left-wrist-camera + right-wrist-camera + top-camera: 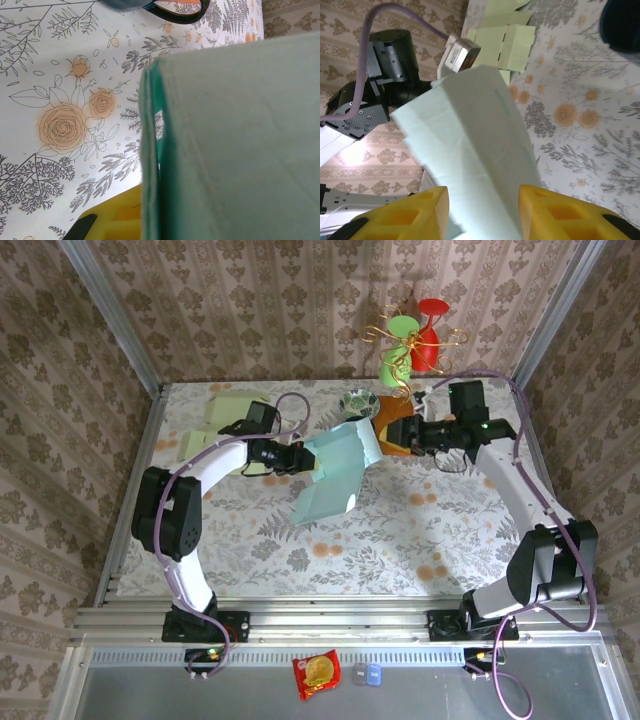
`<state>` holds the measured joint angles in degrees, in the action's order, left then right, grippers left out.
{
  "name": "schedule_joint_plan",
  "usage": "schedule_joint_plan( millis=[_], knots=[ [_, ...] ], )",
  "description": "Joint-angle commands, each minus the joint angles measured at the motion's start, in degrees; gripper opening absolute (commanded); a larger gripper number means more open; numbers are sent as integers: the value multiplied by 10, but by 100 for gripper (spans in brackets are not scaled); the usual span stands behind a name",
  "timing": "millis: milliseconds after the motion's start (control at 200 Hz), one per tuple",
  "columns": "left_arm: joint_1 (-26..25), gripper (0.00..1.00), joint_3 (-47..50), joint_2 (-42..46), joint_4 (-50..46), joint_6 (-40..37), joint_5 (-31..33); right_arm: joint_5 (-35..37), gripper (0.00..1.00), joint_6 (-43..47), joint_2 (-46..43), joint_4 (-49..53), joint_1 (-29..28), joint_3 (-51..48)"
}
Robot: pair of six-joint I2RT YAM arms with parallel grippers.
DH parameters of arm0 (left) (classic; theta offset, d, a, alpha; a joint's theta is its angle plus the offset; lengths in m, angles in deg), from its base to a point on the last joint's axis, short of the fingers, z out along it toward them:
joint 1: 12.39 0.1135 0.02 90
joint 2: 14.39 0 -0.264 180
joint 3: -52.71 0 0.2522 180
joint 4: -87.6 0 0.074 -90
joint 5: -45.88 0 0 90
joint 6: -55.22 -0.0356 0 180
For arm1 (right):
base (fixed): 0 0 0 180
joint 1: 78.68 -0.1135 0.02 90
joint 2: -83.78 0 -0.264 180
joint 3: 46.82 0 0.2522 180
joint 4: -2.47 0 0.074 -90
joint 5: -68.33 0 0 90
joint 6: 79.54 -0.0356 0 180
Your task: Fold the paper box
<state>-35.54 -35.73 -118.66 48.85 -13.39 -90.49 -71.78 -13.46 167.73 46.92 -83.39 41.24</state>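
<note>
Its yellow fingers (410,215) still open, the right gripper (482,210) is close to one side of the paper box; the left gripper (300,458) holds the other.

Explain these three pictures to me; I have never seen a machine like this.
These are two robot arms bolted to the near edge of a flowered table, each ending in a two-finger gripper. The wide picture looks down from above; the other two come from cameras on each wrist. Between the arms is a pale teal paper box: the right gripper has its yellow fingers open close to it, and the left gripper holds its opposite edge. On the table lie flat pale green sheets and a small bowl.
</note>
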Motion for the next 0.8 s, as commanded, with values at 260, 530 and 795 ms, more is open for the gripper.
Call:
schedule_joint_plan(
  millis=[260,530,795],
  knots=[
    [3,0,-20,-1,-10,-7,-26,4,50,26,12,18,-27,33],
    [3,0,-23,1,-15,-7,-26,51,48,59,55,60,-69,87],
    [2,0,-22,6,-17,-4,-18,95,43,75,72,88,-103,117]
  ],
)
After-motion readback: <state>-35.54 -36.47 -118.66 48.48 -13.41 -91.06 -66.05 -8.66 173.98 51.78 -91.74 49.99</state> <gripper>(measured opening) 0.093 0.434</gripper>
